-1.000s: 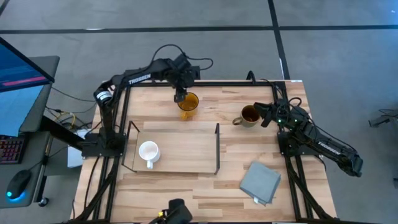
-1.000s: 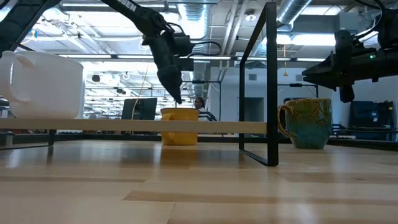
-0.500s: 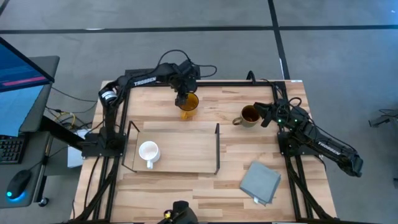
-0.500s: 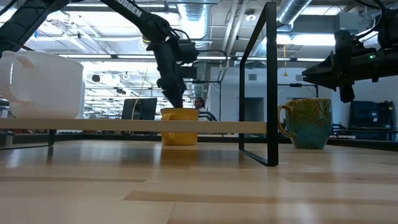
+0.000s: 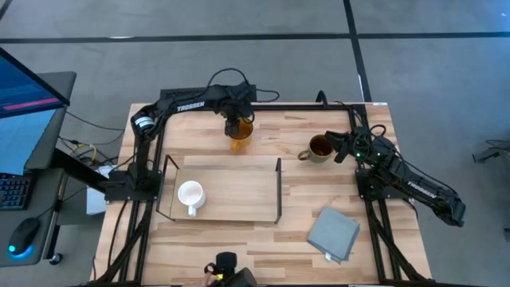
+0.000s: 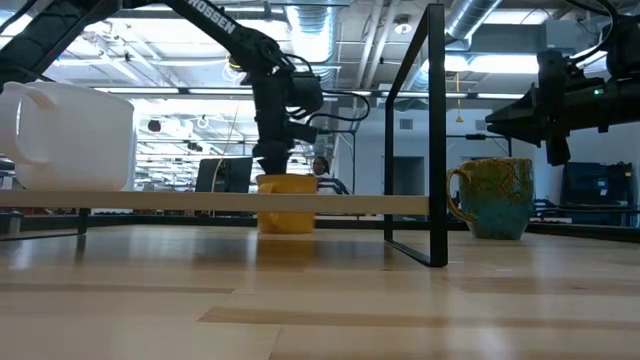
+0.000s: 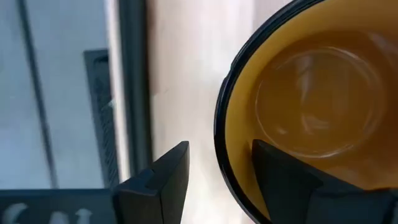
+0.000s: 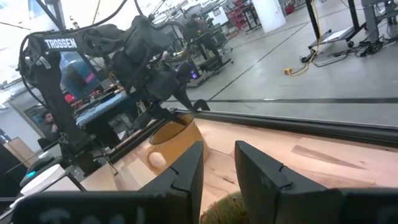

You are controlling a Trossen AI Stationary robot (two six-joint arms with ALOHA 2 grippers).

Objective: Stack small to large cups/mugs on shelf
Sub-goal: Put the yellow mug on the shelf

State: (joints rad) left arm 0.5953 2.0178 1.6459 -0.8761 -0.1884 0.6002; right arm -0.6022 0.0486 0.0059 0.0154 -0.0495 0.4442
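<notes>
Step in hand: you are grasping amber mug (image 5: 240,134) at counter's far edge; left pincer (image 7: 214,180) open, fingers astride rim; next close, lift toward shelf (image 5: 239,188); right pincer (image 5: 341,148) parted, idle beside olive mug (image 5: 320,147)

— Where did you leave the mugs?
— One mug (image 5: 190,194) stood on the shelf's (image 5: 239,191) left end; two others (image 5: 239,134) (image 5: 319,147) sat behind it on the table (image 5: 271,239). A cloth (image 5: 334,233) lay right, apparently nearer the front.
</notes>
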